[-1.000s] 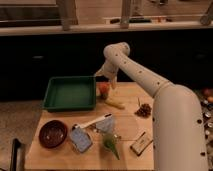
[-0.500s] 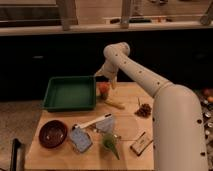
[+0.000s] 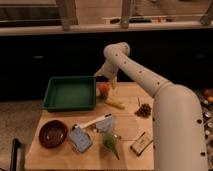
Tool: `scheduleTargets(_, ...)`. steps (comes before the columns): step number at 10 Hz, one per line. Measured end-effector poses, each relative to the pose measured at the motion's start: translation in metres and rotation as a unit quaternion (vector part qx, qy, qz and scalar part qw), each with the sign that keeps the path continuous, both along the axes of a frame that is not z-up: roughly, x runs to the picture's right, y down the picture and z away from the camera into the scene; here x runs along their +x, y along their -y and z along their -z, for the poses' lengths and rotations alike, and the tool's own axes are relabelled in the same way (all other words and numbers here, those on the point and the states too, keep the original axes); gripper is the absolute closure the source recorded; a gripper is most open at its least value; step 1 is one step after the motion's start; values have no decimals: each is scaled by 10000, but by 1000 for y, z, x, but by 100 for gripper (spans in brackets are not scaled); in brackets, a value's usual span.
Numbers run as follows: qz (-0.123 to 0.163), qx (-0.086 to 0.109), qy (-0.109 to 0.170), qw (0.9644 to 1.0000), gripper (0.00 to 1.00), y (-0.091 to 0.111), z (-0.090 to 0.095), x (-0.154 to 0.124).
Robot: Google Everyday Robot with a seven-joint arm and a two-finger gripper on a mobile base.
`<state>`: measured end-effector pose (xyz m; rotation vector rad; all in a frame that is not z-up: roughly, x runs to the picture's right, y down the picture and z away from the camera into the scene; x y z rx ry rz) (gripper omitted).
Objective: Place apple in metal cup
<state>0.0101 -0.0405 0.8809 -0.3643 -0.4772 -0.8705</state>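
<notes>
The apple (image 3: 103,89) is small and orange-red, and it is at the back of the wooden table (image 3: 130,127), just right of the green tray. My gripper (image 3: 107,80) hangs directly over the apple, at the end of the white arm that reaches in from the right. It does not touch the fruit. A small dark shape right under the apple may be the metal cup (image 3: 102,96), but it is mostly hidden by the apple.
A green tray (image 3: 70,93) fills the back left. A pale yellow piece (image 3: 115,104) lies right of the apple, with a brown clump (image 3: 145,109) further right. Nearer the front are a dark-red bowl (image 3: 52,133), a bluish packet (image 3: 80,139), a green leafy item (image 3: 111,142) and a tan box (image 3: 141,143).
</notes>
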Motion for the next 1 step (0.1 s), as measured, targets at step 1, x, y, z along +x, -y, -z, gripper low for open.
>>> scheduleTargets(1,0,0,0,10000,20,0,0,0)
